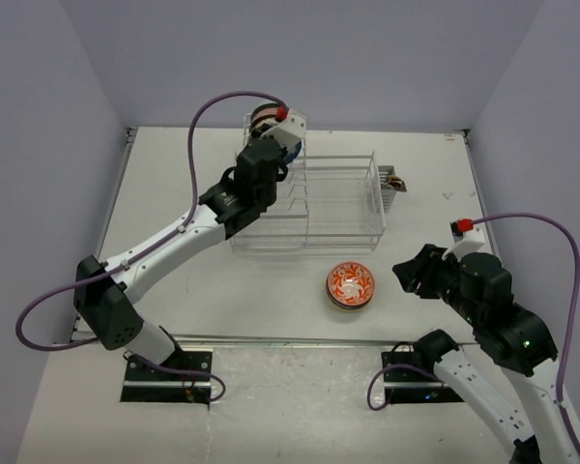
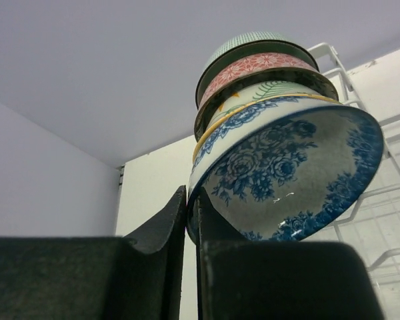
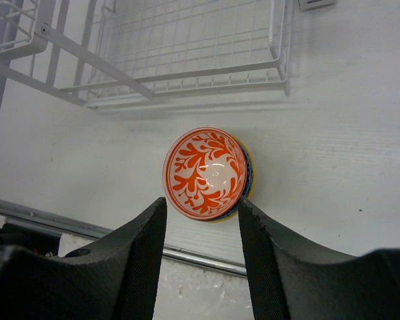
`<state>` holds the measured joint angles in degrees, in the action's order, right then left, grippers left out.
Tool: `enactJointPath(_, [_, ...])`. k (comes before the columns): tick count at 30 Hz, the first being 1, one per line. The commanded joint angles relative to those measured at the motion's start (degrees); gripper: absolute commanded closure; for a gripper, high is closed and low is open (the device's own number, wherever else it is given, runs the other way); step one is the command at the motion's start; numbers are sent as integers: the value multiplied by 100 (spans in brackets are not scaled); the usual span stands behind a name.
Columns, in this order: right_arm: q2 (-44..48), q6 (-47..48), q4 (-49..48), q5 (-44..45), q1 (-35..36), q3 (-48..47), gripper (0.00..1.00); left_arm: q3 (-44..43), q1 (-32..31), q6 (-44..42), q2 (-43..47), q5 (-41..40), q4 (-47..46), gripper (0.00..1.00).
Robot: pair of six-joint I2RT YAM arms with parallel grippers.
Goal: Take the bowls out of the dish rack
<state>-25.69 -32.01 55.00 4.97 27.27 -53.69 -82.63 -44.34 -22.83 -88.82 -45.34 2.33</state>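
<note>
Left gripper (image 2: 192, 223), its fingers almost pressed together, pinched the rim of the blue-white floral bowl (image 2: 287, 173) at the far left corner of the dish rack (image 1: 338, 208). That bowl was tipped on its side, the nearest of a nested stack, with a pale yellow floral bowl (image 2: 267, 93), a red-patterned bowl (image 2: 253, 67) and a pale green bowl (image 2: 243, 43) behind it. Whether the stack rested in the rack could not be told. Right gripper (image 3: 202, 208), fingers partly open, hung clear of a red-orange bowl (image 3: 205, 172) standing upright on the white tabletop (image 3: 333, 133) just in front of the rack. It sat nested in a second bowl (image 3: 248, 175) with a yellow and blue rim. A small dark object (image 1: 394, 182) lay by the rack's far right corner
</note>
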Motion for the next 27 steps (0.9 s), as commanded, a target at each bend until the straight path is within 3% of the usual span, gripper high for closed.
enactJointPath(1, [38,98,-104,-14,-2,-168,51,28,-5,612,496,104,-866,100])
enactJointPath(19, [-103,142,-279,-172,-11,-247,51,-51,48,1623,637,333,145,100])
enactJointPath(27, [-304,125,-806,-1006,-2,-300,51,-175,57,2510,883,412,926,100])
